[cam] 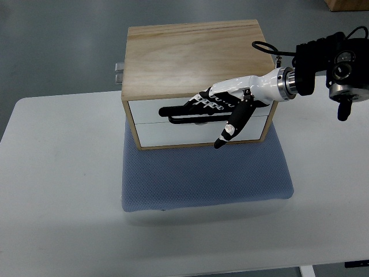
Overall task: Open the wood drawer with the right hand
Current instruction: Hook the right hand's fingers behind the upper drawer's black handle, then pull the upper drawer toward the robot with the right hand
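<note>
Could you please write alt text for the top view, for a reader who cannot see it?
A robot's right hand, fingers extended, reaches in front of the closed white drawers of a wooden box. The box sits on a blue mat on a white table.

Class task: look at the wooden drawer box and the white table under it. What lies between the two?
In the top view, a blue padded mat lies between the wooden drawer box and the white table; the box sits on the mat's far part.
</note>
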